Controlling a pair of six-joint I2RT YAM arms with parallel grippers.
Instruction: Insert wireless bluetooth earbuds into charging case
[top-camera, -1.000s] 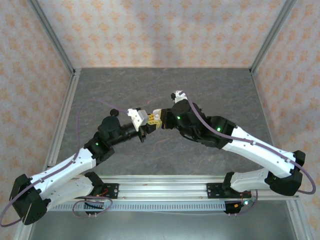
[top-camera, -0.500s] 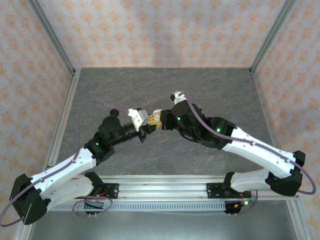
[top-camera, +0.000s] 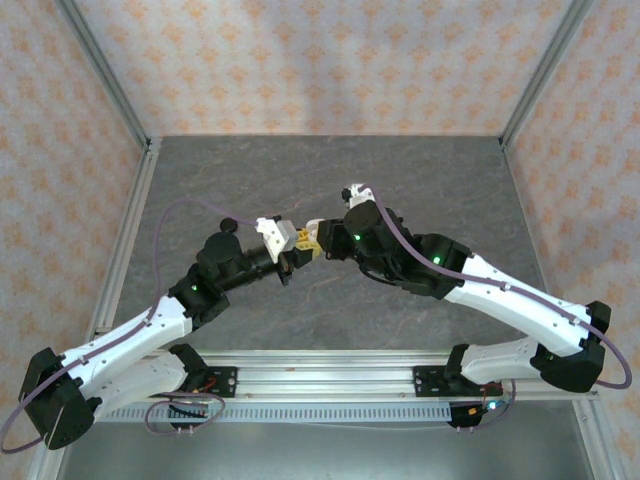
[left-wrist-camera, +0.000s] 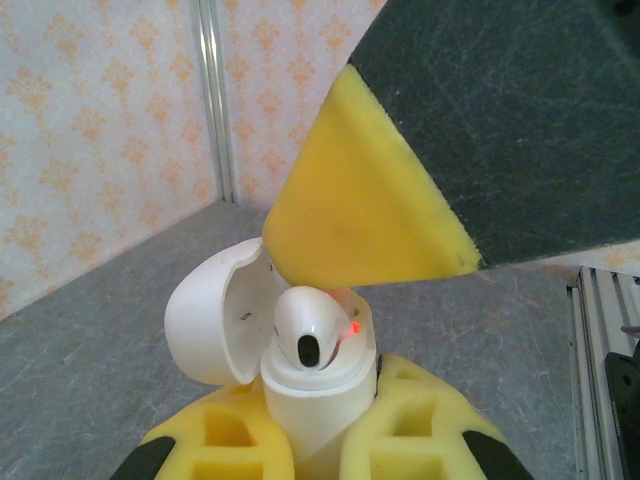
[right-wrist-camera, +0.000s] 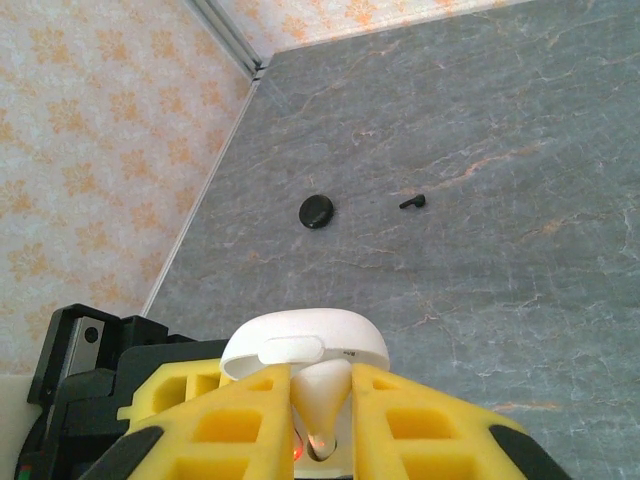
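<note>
My left gripper is shut on the white charging case and holds it upright, its lid swung open to the left. A white earbud stands in the case's near slot, with a red light glowing beside it. My right gripper reaches in from above. Its yellow fingers lie against both sides of the white earbud, whose stem points down into the case. In the top view the two grippers meet at mid-table, the left gripper against the right gripper. A black earbud lies on the table beyond.
A small black round disc lies on the grey table left of the black earbud. Patterned walls with metal posts close in the table on three sides. A rail runs along the near edge.
The right gripper has opened slightly. The left arm and the case have stayed put.
</note>
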